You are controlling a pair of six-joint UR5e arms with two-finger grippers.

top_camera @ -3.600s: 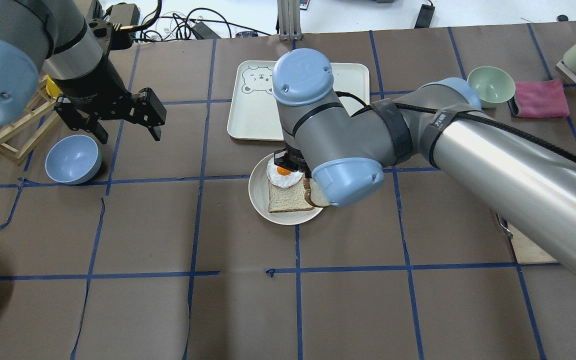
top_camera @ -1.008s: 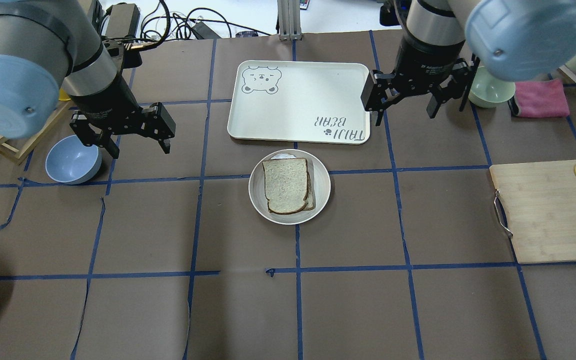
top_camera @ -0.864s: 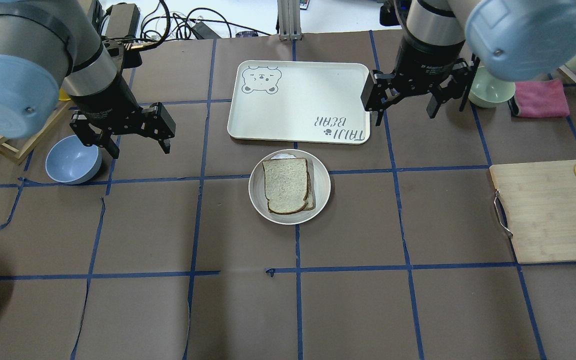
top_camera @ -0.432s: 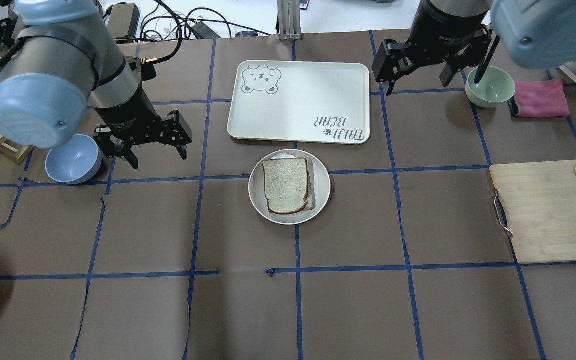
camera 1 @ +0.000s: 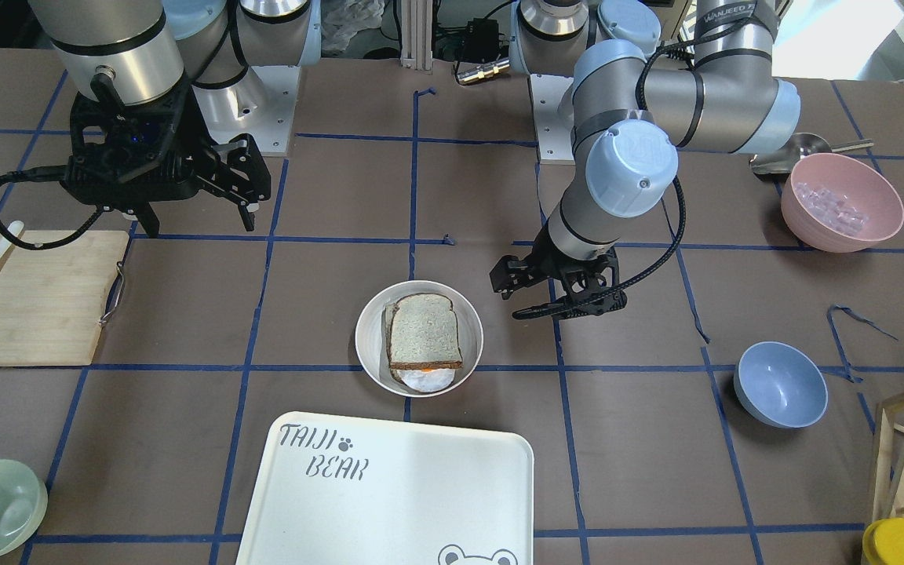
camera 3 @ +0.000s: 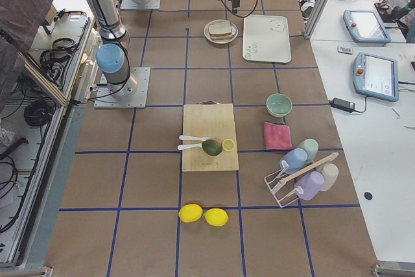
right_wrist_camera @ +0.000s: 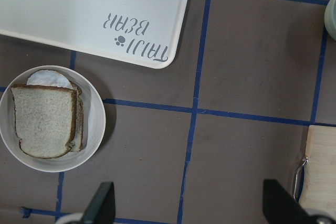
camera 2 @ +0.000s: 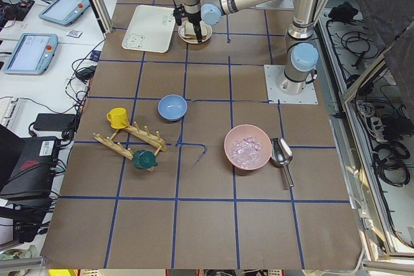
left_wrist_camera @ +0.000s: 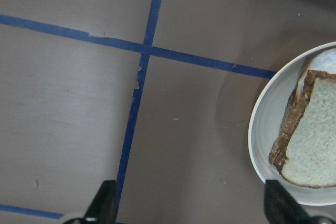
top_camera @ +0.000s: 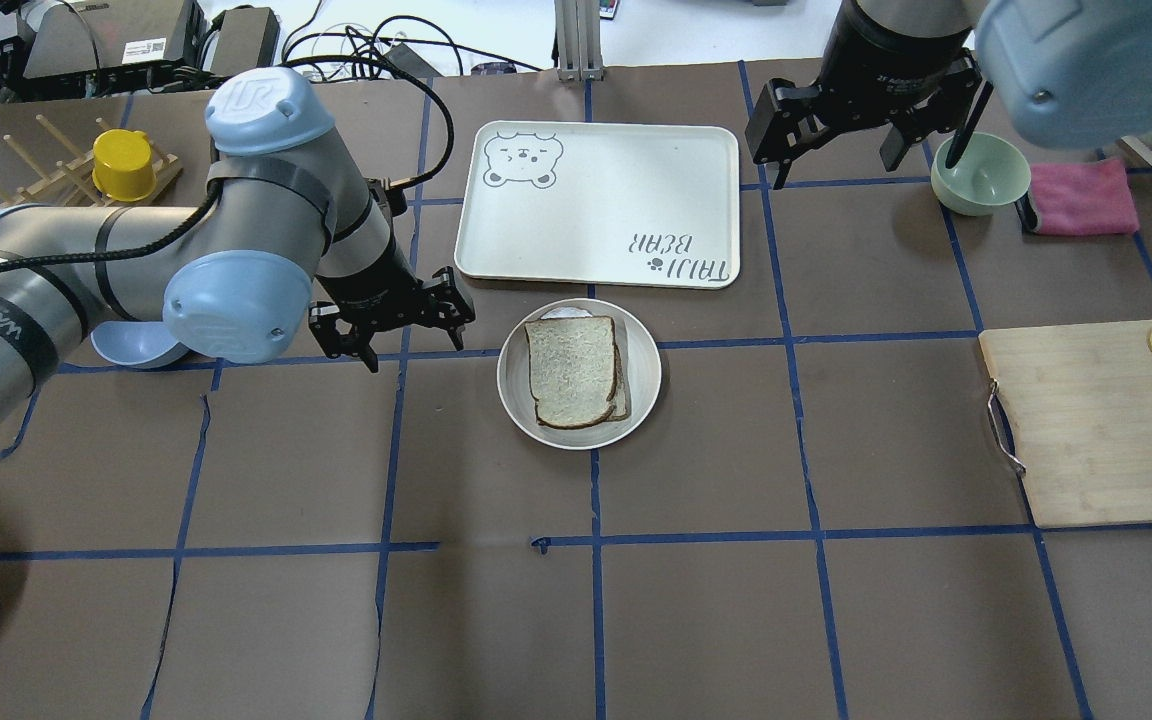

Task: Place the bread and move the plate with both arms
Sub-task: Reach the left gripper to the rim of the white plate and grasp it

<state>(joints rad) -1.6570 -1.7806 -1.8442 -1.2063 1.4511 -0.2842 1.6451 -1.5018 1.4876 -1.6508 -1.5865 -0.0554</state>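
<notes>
Left end effector (top_camera: 416,352) hangs in the middle left of the overhead view. Its two fingers are wide apart and hold nothing. The plate (top_camera: 511,385) is just to its right, close but not touching. In the left wrist view the plate (left_wrist_camera: 260,129) fills the right edge, and its rim comes near one black fingertip (left_wrist_camera: 278,205) at the bottom.

Right end effector (top_camera: 833,170) is at the upper right of the overhead view. Its fingers are spread open too, and they are empty. It sits between the corner of the tray (top_camera: 606,200) and the green bowl (top_camera: 981,175). The plate is well apart from it, down and to the left. In the right wrist view the plate (right_wrist_camera: 97,129) is at the lower left.

The brown counter (top_camera: 696,600) has blue tape lines on it. The big white tray lies at the top middle, just above the plate and not touching it. A wooden board (top_camera: 1086,420) lies at the right edge.

The round plate rests flat on the counter, near the middle. The bread (top_camera: 571,370) lies flat on top in the plate. Another slice (top_camera: 622,385) peeks out under it on the right. A bit of white egg (camera 1: 424,379) sticks out from under the bread.
</notes>
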